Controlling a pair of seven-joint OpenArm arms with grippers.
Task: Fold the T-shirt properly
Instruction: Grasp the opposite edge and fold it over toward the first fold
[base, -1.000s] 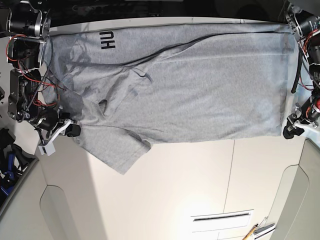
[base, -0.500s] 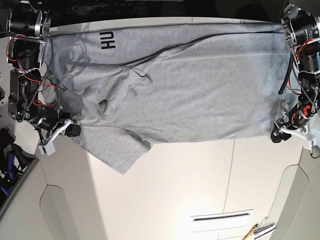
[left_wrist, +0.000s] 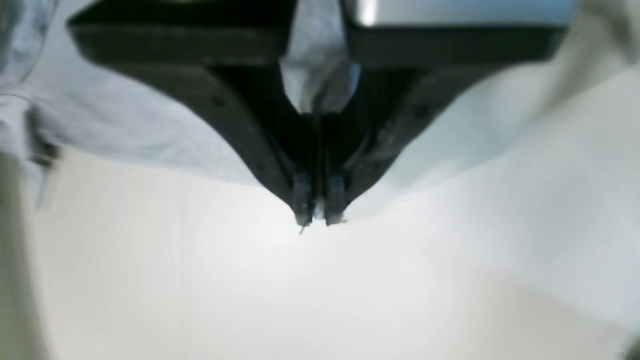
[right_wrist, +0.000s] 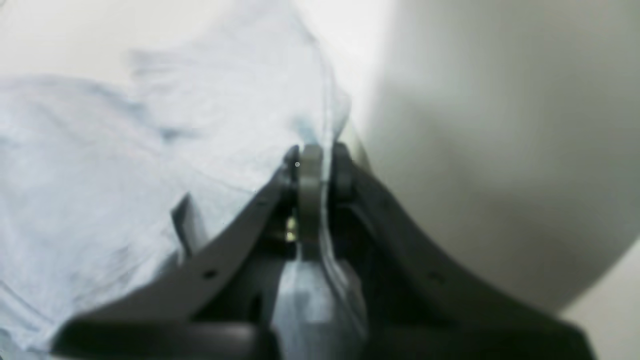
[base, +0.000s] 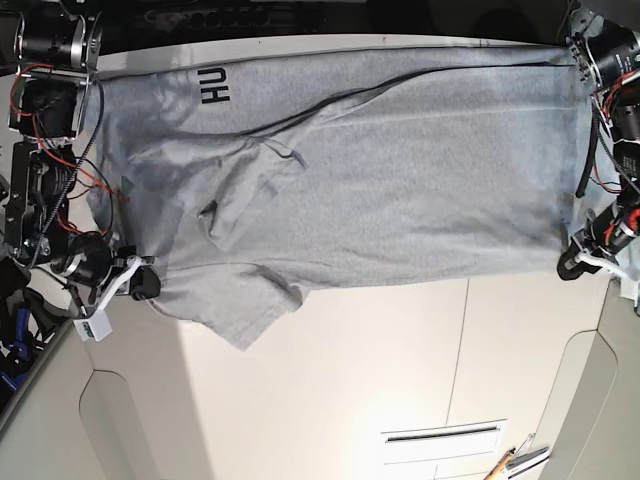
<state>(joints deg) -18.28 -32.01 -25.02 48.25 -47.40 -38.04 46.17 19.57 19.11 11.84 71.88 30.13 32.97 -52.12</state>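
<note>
T-shirt (base: 380, 170) spread flat across far side of table (base: 350, 380) | left claw (left_wrist: 318, 217) and right claw (base: 140, 283) clamped on its near corners | corners best lifted level, cloth kept taut

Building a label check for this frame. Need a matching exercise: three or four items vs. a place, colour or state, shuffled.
Items:
1. T-shirt
2. left gripper
3. right gripper
4. black lettering

Descriptions:
A. base view, top left of the cloth
B. grey, spread across the table
C. shut on cloth at the base view's right edge
D. shut on cloth by the sleeve, base view's left

Pairs: 1-B, 2-C, 3-D, 4-A
</note>
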